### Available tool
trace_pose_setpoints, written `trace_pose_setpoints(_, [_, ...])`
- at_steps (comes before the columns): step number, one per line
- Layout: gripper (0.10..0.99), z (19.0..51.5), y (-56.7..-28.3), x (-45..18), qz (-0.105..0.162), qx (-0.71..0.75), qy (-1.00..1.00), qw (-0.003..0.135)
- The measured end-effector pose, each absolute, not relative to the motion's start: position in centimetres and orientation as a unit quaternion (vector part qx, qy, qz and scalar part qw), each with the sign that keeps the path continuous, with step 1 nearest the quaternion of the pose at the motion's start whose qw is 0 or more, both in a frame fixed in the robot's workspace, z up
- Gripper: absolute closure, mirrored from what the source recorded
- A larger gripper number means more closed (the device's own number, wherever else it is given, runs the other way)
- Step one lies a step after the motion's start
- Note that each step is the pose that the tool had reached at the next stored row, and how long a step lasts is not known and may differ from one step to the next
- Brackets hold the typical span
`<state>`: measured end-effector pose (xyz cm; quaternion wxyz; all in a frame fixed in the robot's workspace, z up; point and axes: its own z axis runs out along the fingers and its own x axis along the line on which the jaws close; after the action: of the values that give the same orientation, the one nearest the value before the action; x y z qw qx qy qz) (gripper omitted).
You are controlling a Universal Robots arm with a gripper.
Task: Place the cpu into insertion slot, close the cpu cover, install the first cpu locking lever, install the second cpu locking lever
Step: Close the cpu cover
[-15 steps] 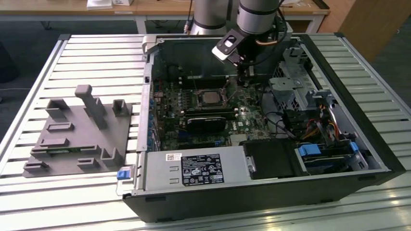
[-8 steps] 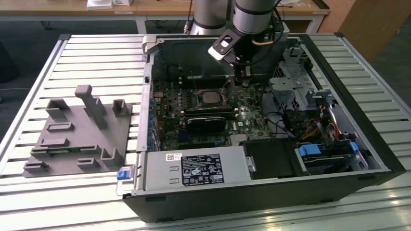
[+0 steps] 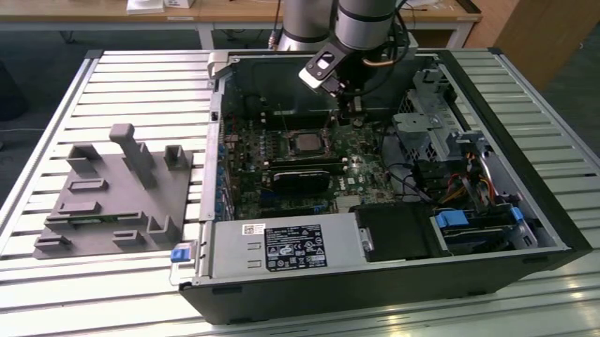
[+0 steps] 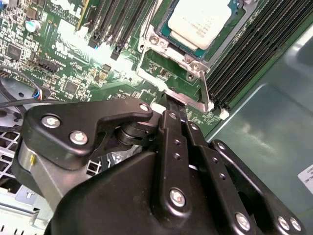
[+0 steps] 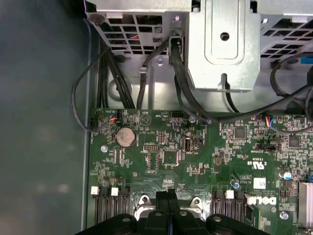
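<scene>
The cpu (image 4: 203, 22), pale and square, lies in the insertion slot (image 4: 155, 40) on the green motherboard (image 4: 73, 58). The cpu cover (image 4: 191, 62), a metal frame, lies flat around it. In the exterior view the cpu (image 3: 305, 142) sits mid-board, and my gripper (image 3: 350, 116) hangs just behind it, to the exterior view's right. In both wrist views my gripper (image 4: 172, 100) (image 5: 167, 195) has its black fingers pressed together at the socket's edge. A thin bright locking lever (image 4: 204, 90) runs right beside the fingertips; I see nothing between them.
A long black card (image 3: 300, 175) lies in front of the socket. The silver-labelled power supply (image 3: 281, 246) fills the case's front. Drive cages and cables (image 3: 440, 133) crowd the exterior view's right. A grey fixture (image 3: 117, 189) stands outside the case. Memory slots (image 4: 244, 54) flank the socket.
</scene>
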<state>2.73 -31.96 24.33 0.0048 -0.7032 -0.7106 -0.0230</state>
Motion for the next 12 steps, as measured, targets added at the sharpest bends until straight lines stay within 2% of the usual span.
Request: trace_pose_setpoints(12, [0.980,24.27,-31.96,1.68,-0.023,-0.703,-0.711,0.005])
